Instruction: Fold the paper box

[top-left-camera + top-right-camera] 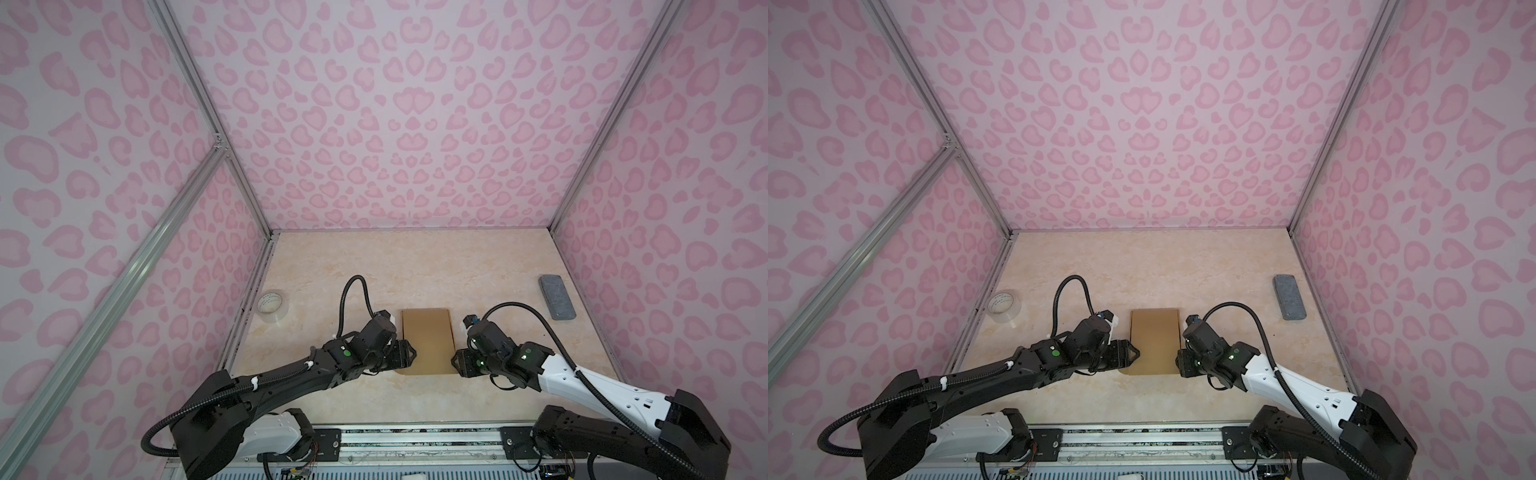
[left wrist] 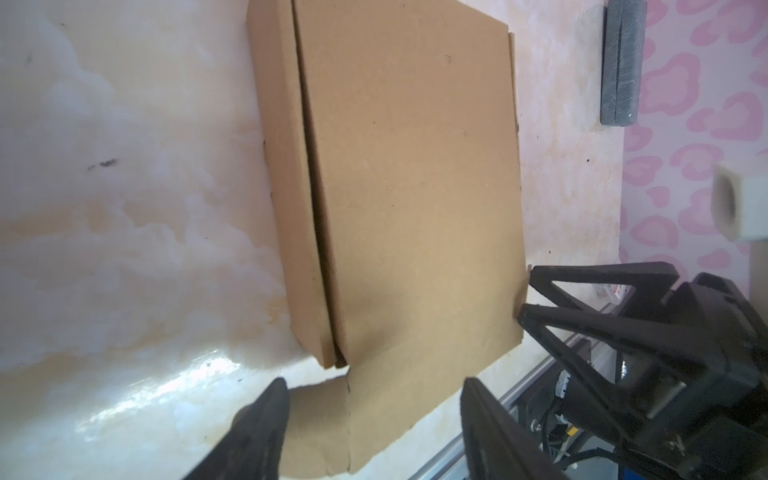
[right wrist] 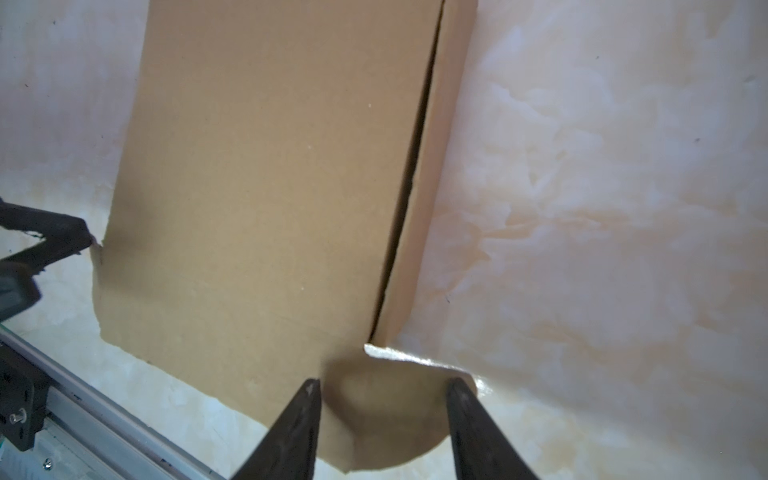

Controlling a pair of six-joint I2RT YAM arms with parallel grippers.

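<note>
The paper box (image 1: pixel 428 340) (image 1: pixel 1154 340) lies in the middle of the table as a flat brown cardboard shape, its lid panel folded over. Its front flap lies on the table towards the arms. My left gripper (image 1: pixel 409 354) (image 1: pixel 1133 353) is at the box's near left corner, open. In the left wrist view its jaws (image 2: pixel 374 384) straddle the front flap and left ear tab (image 2: pixel 320 424). My right gripper (image 1: pixel 455 361) (image 1: pixel 1179 361) is at the near right corner, open. Its jaws (image 3: pixel 383 382) straddle the rounded right ear tab (image 3: pixel 386 415) without clamping it.
A clear tape roll (image 1: pixel 272 305) (image 1: pixel 1004 306) stands by the left wall. A grey block (image 1: pixel 557 297) (image 1: pixel 1289 297) lies near the right wall. An aluminium rail (image 1: pixel 415 440) runs along the table's front edge. Pink patterned walls close in three sides.
</note>
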